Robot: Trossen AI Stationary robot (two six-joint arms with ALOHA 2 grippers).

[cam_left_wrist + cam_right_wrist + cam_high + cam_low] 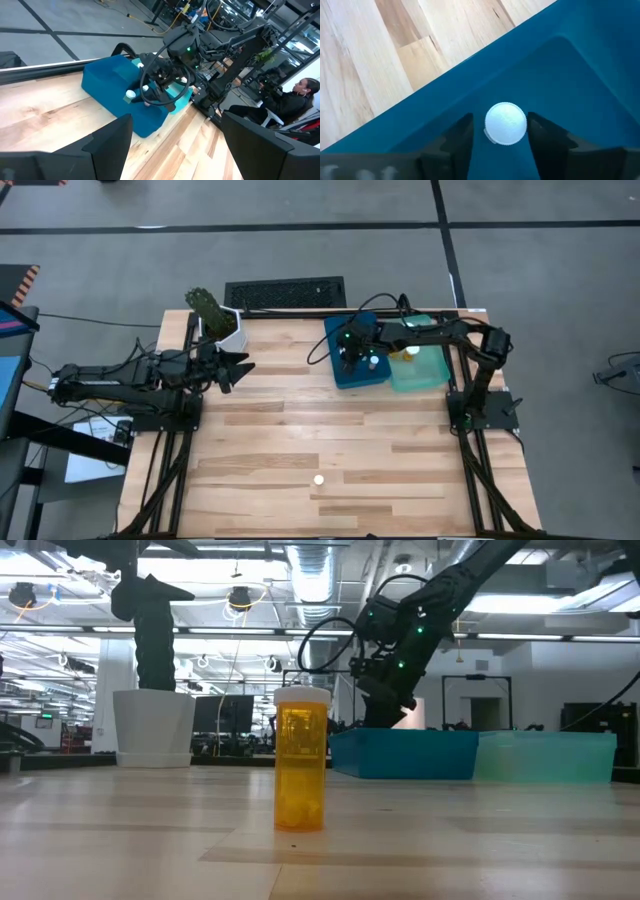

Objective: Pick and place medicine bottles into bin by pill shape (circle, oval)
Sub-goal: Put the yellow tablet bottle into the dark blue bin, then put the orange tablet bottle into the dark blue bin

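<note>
The right gripper [500, 137] hangs over the inside of the dark blue bin [580, 75], its two fingers spread to either side of a white-capped medicine bottle [505, 123]. A narrow gap shows between each finger and the cap, so the gripper reads as open around the bottle, not clamped on it. Whether the bottle stands on the bin floor cannot be told from the wrist view. In the high view the same gripper [349, 358] sits above the blue bin [335, 340], with a lighter teal bin [435, 370] touching it on the right side.

One amber bottle [301, 760] with a white cap stands upright on the table [480, 840], well apart from both bins; the high view shows its cap [319, 479] near the table's front edge. The left gripper [238, 367] waits with fingers spread above the table's left side, near a white planter [228, 332].

Risks from here, as a judgement:
- Lifting off-vertical could catch the cap on a finger and tip the bottle in the bin.
- The remaining amber bottle is tall and narrow; an off-centre approach could topple it and let it roll.
</note>
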